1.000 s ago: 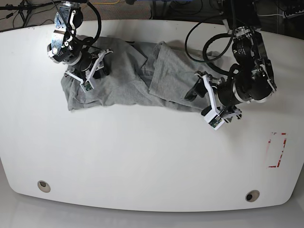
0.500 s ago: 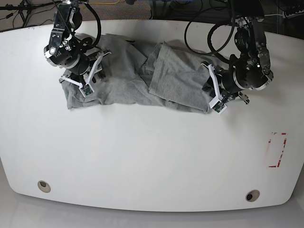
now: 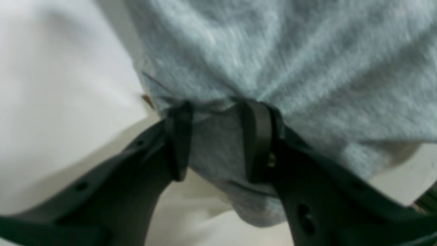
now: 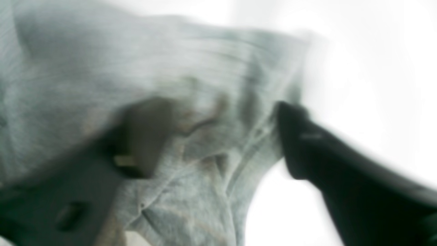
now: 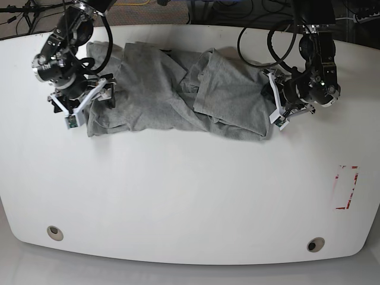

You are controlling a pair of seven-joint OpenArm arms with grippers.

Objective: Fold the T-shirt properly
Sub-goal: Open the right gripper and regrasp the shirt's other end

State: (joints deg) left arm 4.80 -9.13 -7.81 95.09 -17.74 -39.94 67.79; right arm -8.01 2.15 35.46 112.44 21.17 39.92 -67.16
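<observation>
T-shirt [image 5: 172, 89]: grey, rumpled, bunched in a long band across the far half of the table [image 5: 178, 196]; folds overlapping near its middle; no lettering visible.
Left gripper [image 3: 218, 136]: at the T-shirt's end on the base view's right; in the left wrist view, black jaws pinching a fold of grey cloth, the cloth filling the gap and hanging below the fingertips [image 3: 256, 136].
Right gripper [image 4: 218, 136]: at the T-shirt's other end, on the base view's left; right wrist view blurred; jaws standing apart on either side of a seamed edge of cloth; grip on it, cannot tell.
Table: white, rounded corners, bare in front of the T-shirt.
Red marking [image 5: 346, 187]: on the table, well apart from the T-shirt, toward the near right in the base view.
Holes [image 5: 54, 232]: two round ones near the table's front edge, far from the T-shirt.
</observation>
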